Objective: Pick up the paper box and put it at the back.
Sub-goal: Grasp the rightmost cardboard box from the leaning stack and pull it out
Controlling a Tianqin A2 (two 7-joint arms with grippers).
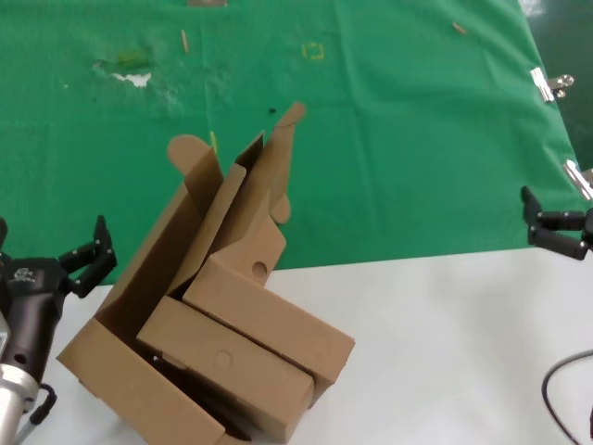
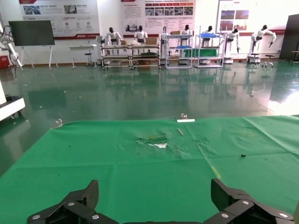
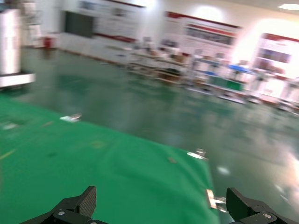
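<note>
The paper box [image 1: 269, 320], shallow brown cardboard with a small round hole in its lid lip, leans tilted inside a larger deep carton [image 1: 111, 371], resting over a similar box with a round dimple [image 1: 222, 362]. The green cloth [image 1: 389, 139] fills the back of the table and shows in the left wrist view [image 2: 140, 172] and right wrist view [image 3: 117, 172]. My left gripper [image 1: 95, 258] is open and empty, just left of the carton; it shows in its wrist view [image 2: 156, 205]. My right gripper [image 1: 539, 222] is open and empty at the far right edge; it shows in its wrist view [image 3: 163, 207].
The carton's tall rounded flaps [image 1: 199, 162] stand up over the cloth's front edge. The white tabletop [image 1: 463, 352] runs along the front right. Metal clips [image 1: 547, 85] [image 1: 579, 178] hold the cloth's right edge; one shows by my right fingers [image 3: 212, 198]. A torn patch [image 1: 130, 76] marks the cloth.
</note>
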